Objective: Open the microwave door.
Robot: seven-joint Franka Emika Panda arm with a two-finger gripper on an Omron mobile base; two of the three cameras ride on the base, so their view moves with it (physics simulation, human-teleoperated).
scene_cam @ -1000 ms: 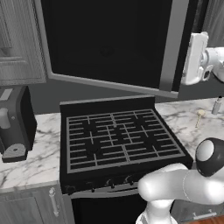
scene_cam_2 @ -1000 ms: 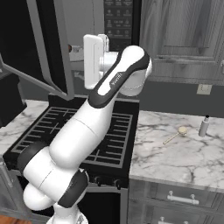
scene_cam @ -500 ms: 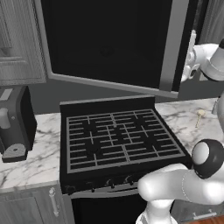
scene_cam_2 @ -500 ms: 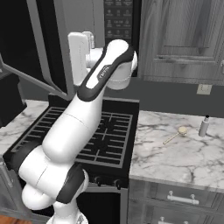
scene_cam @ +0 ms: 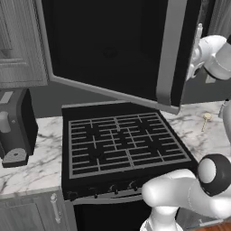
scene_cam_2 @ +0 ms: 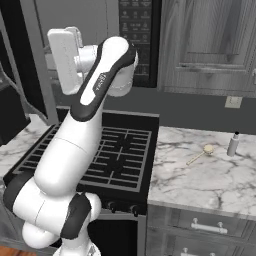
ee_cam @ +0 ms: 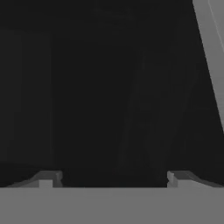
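The microwave door (scene_cam: pixel 113 47) stood swung well out from the microwave (scene_cam_2: pixel 137 40), its wide black glass panel hanging over the back of the black gas stove (scene_cam: pixel 122 144) in the left base view. Its vertical grey bar handle (scene_cam: pixel 168 49) ran down the free edge, which reached toward the right of that view. In the right base view the microwave's narrow dark button panel (scene_cam_2: pixel 136 35) showed above the stove, and the grey edge of the open door rose at the left.

The arm's white hand sat high, just behind the door's free edge. The fingers (ee_cam: pixel 113 178) pointed into a dark surface (too dim to tell which part of the appliance), with a pale grey strip slanting down the upper right of the hand view. The two tips stood well apart with nothing between them.

On the marble worktop (scene_cam_2: pixel 200 175) to the right of the stove lay a small wooden spoon (scene_cam_2: pixel 200 154) and, near it, a small upright bottle (scene_cam_2: pixel 232 145). A black coffee machine stood on the worktop left of the stove.
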